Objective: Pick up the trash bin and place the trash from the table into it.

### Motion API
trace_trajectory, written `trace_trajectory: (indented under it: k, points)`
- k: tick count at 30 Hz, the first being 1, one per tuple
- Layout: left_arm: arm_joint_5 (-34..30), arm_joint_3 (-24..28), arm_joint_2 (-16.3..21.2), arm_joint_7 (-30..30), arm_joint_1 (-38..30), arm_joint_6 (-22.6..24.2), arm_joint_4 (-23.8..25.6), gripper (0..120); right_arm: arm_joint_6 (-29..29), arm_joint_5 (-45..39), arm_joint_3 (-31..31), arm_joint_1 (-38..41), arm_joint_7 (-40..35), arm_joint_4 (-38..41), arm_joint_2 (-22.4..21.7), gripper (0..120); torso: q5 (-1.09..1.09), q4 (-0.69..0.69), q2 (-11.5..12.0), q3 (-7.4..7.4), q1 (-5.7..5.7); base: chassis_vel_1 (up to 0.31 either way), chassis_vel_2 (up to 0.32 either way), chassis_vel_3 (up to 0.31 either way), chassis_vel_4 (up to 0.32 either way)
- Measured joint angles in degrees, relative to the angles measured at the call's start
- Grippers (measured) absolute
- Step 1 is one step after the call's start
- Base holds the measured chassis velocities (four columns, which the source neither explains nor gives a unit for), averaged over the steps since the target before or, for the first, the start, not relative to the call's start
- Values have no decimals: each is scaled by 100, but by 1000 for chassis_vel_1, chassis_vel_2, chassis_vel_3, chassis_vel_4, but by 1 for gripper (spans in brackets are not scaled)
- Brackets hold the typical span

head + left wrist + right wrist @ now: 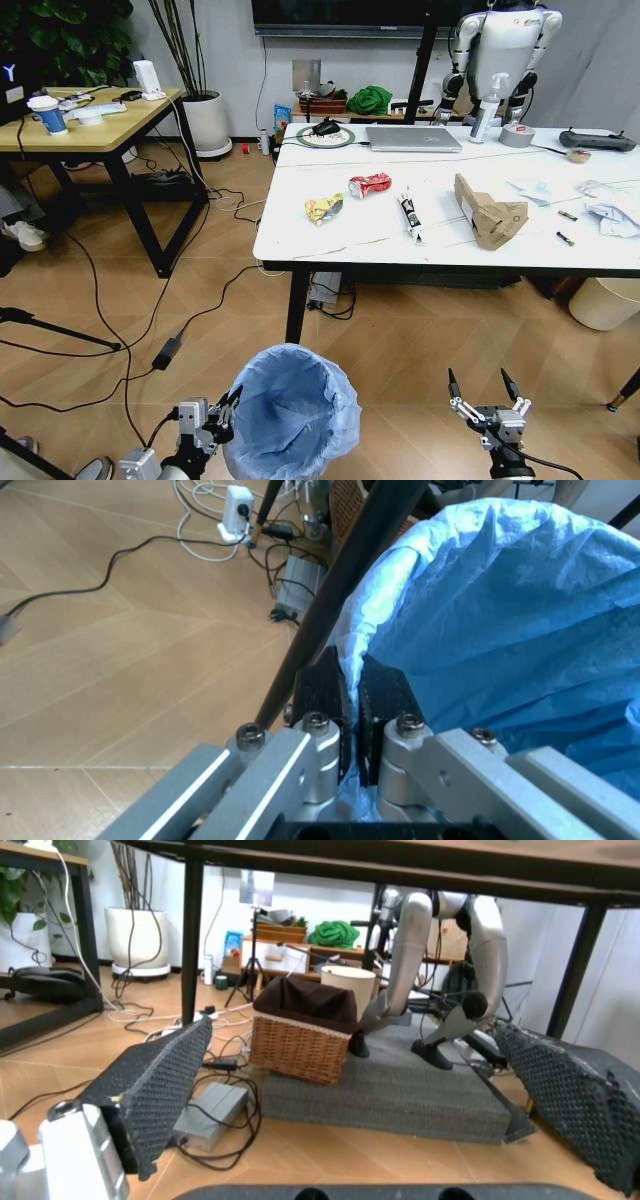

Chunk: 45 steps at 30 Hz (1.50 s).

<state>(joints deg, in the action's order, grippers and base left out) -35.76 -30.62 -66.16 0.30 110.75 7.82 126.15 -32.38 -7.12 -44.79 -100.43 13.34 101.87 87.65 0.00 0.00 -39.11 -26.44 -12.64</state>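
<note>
My left gripper (350,697) is clamped on the trash bin's (290,410) blue-bag rim; bin sits low in front of the table (300,230), nr its front-left leg. My right gripper (486,392) hangs beside the bin on its other side, fingers wide apart, nothing in them. On the table: yellow wrapper (324,208), red wrapper (370,185), white tube (409,216), crumpled brown paper bag (488,212), white papers (612,212) twd far right edge.
</note>
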Motion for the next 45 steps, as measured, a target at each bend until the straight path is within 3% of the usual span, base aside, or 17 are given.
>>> trace_trajectory:
  k: [22, 45]
  points:
    - [78, -7, -93, 5, 50, -21, 72, 0, -8, -3, -9, -107, 2, 160, -33, 100, 0, 0, -531, -313, -218, 0, 0, 0, 0]
    - [575, -74, -87, 62, -65, -217, -62, 0, 30, -4, -4, -79, 4, 156, -59, 100, 0, 0, -1149, -668, -480, 0, 0, 0, 0]
